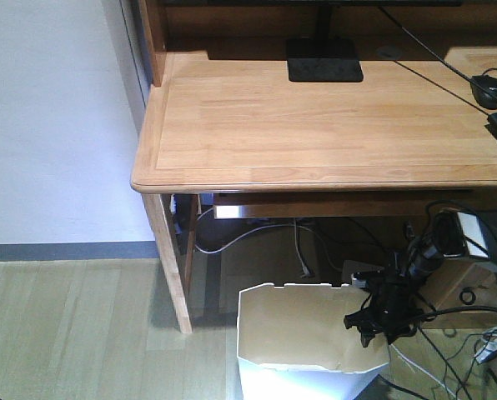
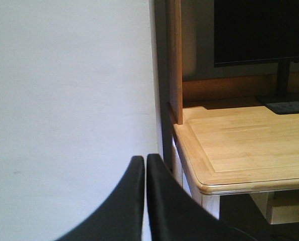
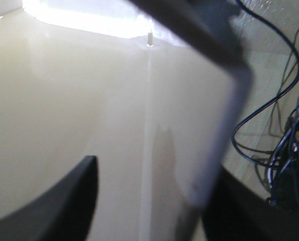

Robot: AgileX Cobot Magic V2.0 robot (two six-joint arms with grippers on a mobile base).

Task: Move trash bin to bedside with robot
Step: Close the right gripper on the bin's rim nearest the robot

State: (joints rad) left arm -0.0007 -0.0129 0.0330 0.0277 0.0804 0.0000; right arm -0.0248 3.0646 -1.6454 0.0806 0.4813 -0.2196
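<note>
The cream trash bin (image 1: 298, 333) stands on the wood floor under the front of the desk, with its notched rim facing up. My right gripper (image 1: 374, 325) hangs at the bin's right rim. In the right wrist view this gripper (image 3: 157, 168) is open and straddles the bin wall (image 3: 209, 150): one finger (image 3: 64, 206) is inside the bin and the other (image 3: 240, 211) is outside, close against the wall. My left gripper (image 2: 145, 158) is shut with nothing in it, held in the air facing the white wall. The bedside is out of view.
A light wooden desk (image 1: 315, 117) overhangs the bin, and its left leg (image 1: 169, 258) stands just left of it. A monitor stand (image 1: 323, 60) and a mouse (image 1: 488, 90) sit on top. Tangled cables (image 1: 457, 333) and a wooden box (image 1: 465, 283) crowd the floor to the right.
</note>
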